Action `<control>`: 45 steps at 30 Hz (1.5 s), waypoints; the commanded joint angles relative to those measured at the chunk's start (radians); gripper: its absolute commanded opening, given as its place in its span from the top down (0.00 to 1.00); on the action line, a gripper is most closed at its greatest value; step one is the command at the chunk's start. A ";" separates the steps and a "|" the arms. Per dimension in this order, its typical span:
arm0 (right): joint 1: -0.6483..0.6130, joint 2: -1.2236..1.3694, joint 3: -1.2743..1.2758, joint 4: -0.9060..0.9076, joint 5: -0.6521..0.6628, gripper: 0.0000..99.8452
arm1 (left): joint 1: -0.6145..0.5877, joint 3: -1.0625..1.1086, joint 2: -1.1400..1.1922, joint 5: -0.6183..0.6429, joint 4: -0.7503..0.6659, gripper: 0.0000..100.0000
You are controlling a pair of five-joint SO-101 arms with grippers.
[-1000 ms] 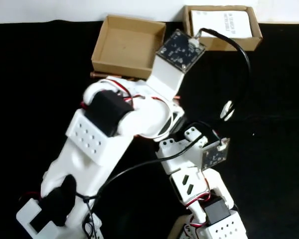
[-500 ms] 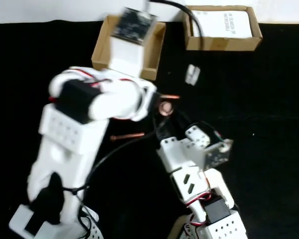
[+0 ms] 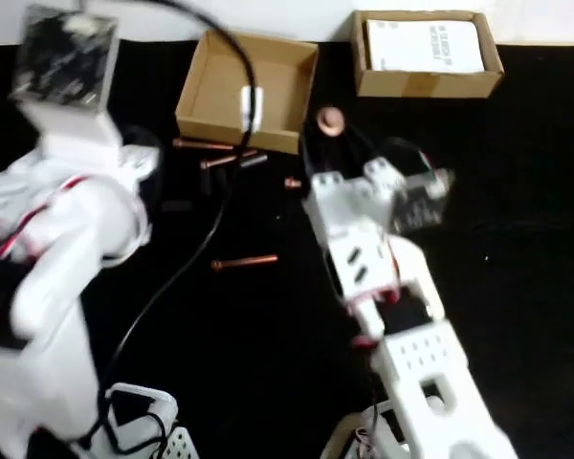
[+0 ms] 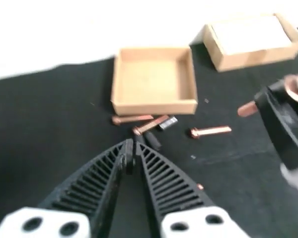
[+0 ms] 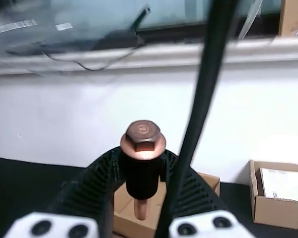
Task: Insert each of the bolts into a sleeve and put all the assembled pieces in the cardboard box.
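We see the right gripper (image 5: 141, 171) squeezing a black sleeve (image 5: 141, 184) with a copper bolt (image 5: 143, 140) pushed through it. It is held up in the air, just beside the open cardboard box (image 3: 231, 135). The left gripper (image 4: 132, 148) has its fingers pressed together with nothing in them. A loose bolt (image 3: 244, 260) lies alone on the black table (image 3: 517, 191), and a few more pieces (image 3: 215, 153) lie just in front of the box.

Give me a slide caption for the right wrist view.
Right gripper clamps a black sleeve with a copper bolt inserted.
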 commanded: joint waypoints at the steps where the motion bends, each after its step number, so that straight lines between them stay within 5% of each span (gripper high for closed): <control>1: 0.018 0.268 -0.186 -0.101 0.009 0.99 | -0.062 0.091 -0.093 -0.031 0.000 0.97; 14: 0.047 1.181 -0.921 -0.225 0.011 0.99 | -0.107 0.728 -0.630 -0.143 -0.008 0.97; 21: 0.047 1.500 -1.239 -0.222 0.011 0.99 | -0.107 0.848 -0.690 -0.121 -0.006 0.97; 35: 0.044 1.577 -1.262 -0.061 0.009 0.98 | -0.107 0.857 -0.688 -0.074 -0.064 0.97; 45: 0.041 1.566 -1.259 -0.047 0.005 0.75 | -0.108 0.857 -0.687 -0.021 -0.066 0.97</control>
